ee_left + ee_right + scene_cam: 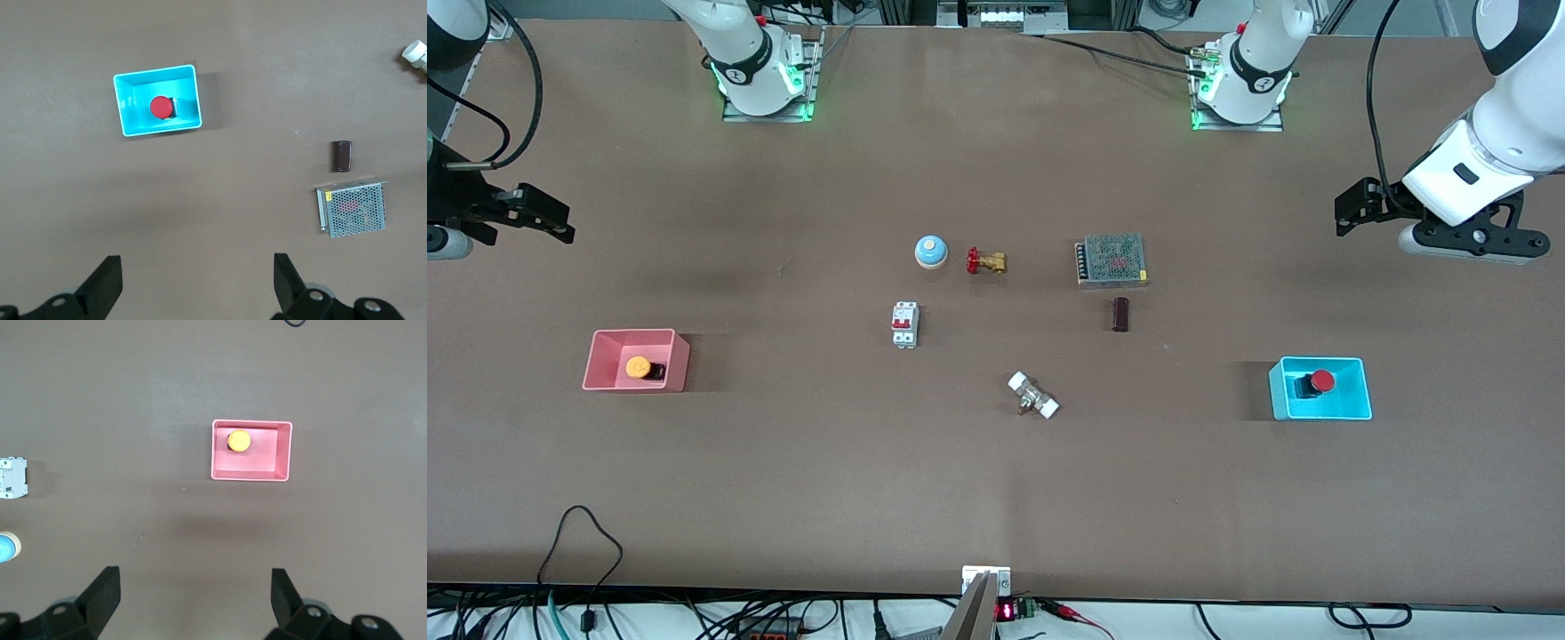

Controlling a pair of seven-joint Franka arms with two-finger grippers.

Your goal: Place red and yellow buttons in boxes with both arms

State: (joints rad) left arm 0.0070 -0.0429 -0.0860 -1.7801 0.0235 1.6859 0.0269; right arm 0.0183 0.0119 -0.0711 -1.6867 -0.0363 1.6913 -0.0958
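Observation:
The yellow button (639, 367) lies in the pink box (679, 364) toward the right arm's end of the table. The red button (1321, 381) lies in the cyan box (1325, 411) toward the left arm's end. My right gripper (547, 218) is open and empty, raised over bare table by its box. My left gripper (1352, 212) is open and empty, raised over bare table by its box. The right wrist view shows the yellow button (239, 441) in the pink box (285, 450), clear of my right gripper (195, 583). The left wrist view shows the red button (160, 107) in the cyan box (160, 128), clear of my left gripper (198, 267).
In the middle of the table stand a blue bell (931, 252), a brass valve with a red handwheel (986, 261), a white circuit breaker (904, 324), a metal mesh power supply (1111, 260), a small dark block (1120, 314) and a white-capped fitting (1033, 396).

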